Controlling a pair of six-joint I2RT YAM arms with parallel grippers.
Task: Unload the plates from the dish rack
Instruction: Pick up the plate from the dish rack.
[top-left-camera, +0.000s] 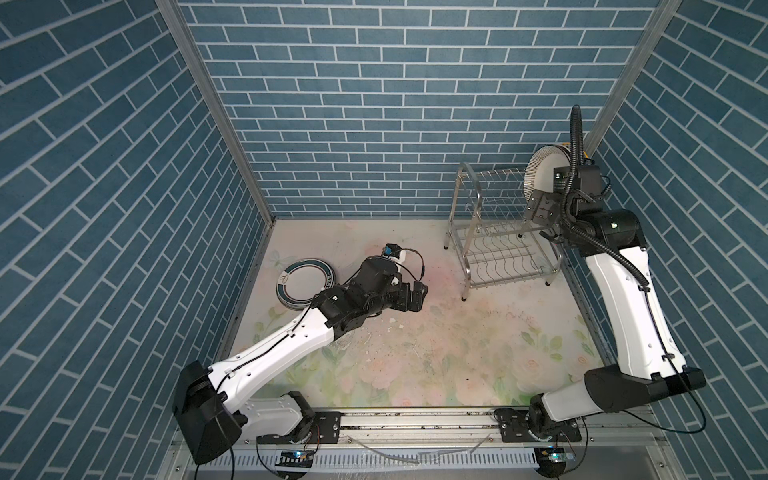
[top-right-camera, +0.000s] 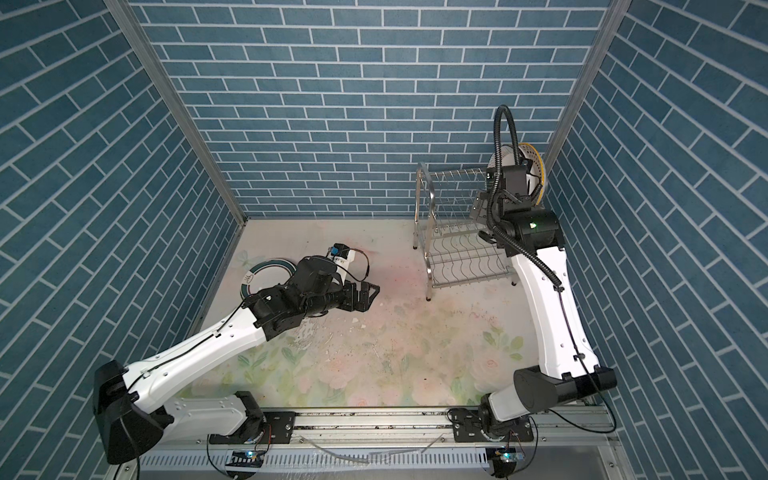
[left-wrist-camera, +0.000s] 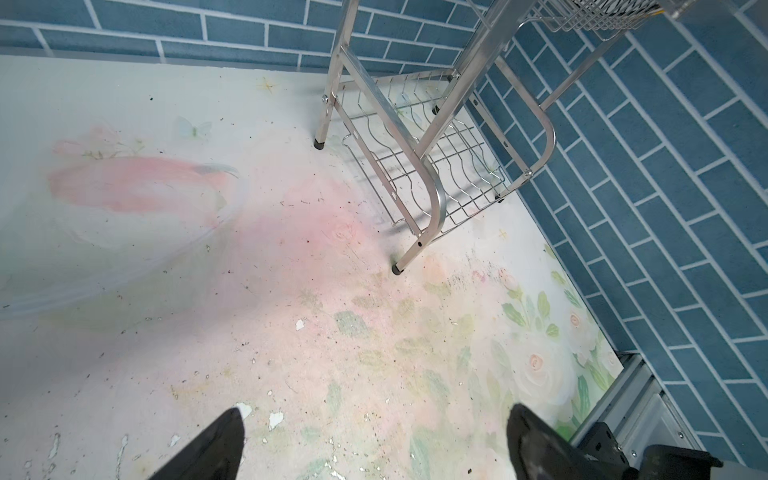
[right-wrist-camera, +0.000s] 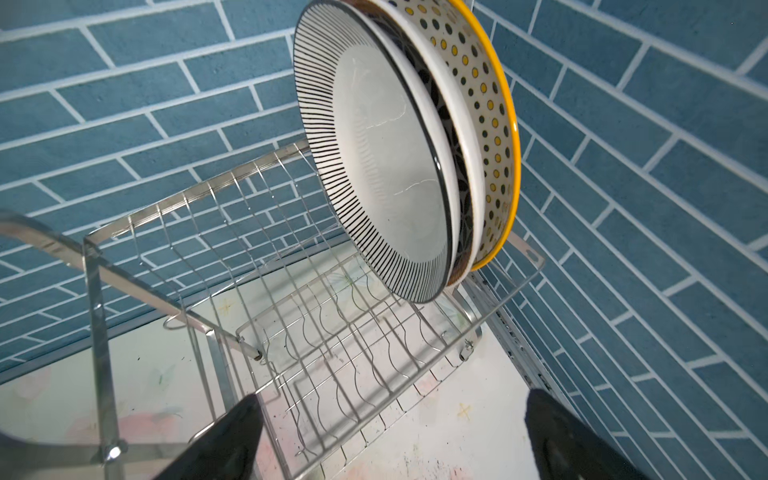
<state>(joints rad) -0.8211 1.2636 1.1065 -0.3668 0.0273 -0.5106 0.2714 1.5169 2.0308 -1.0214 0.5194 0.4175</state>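
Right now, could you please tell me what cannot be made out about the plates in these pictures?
- Plates on the table: partly under the left arm in both top views; their number is unclear.
- Middle racked plate: mostly behind the striped plate in the right wrist view.
- Racked plates: largely behind the right arm in top views.

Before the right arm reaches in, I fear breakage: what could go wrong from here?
The striped plate sits packed close to two plates behind it; pulling it out could drag or tip them. The right gripper, open, hangs near the dish rack's wires; it might snag one and shift the rack.
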